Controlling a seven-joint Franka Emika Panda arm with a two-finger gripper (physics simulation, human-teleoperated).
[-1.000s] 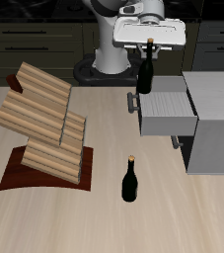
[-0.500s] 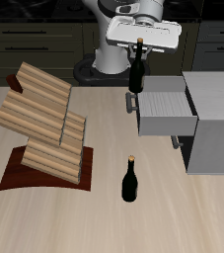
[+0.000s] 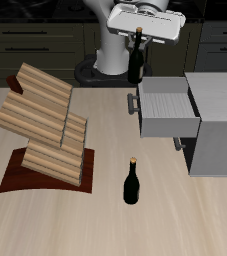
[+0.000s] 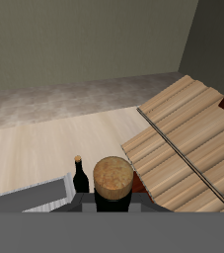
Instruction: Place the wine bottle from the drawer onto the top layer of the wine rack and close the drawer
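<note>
At the left of the exterior frame the wine rack [image 3: 43,125] stands on its dark reddish-brown base board [image 3: 20,172], its three slanted tiers of pale slats stepping up toward the upper left, with the top layer [image 3: 33,100] the highest. Lower centre, a second dark bottle [image 3: 132,182] stands upright on the table [image 3: 105,225], well apart from the rack and from the cabinet.

Upper centre, the white arm [image 3: 113,45] rises from its base at the back of the table and carries the gripper [image 3: 138,37] high, its broad white head near the frame's top edge. The wine bottle [image 3: 137,60] hangs upright straight below that head, neck up between the fingers, clear of the table and just left of the open drawer. The pincer looks clamped on the bottle's neck, with the fingertips showing below the head.

To the right, the drawer [image 3: 166,108] is pulled out of the grey cabinet [image 3: 216,120], its dark bar handle [image 3: 134,104] facing the rack.

In the wrist view the tan-gold cap [image 4: 113,177] fills the near foreground directly under the camera, the bottle's body hidden beneath it. The standing bottle [image 4: 80,176] shows beside it, the rack's slats [image 4: 187,143] spread to the side, and a grey drawer edge [image 4: 39,198] is cut off by the frame.
</note>
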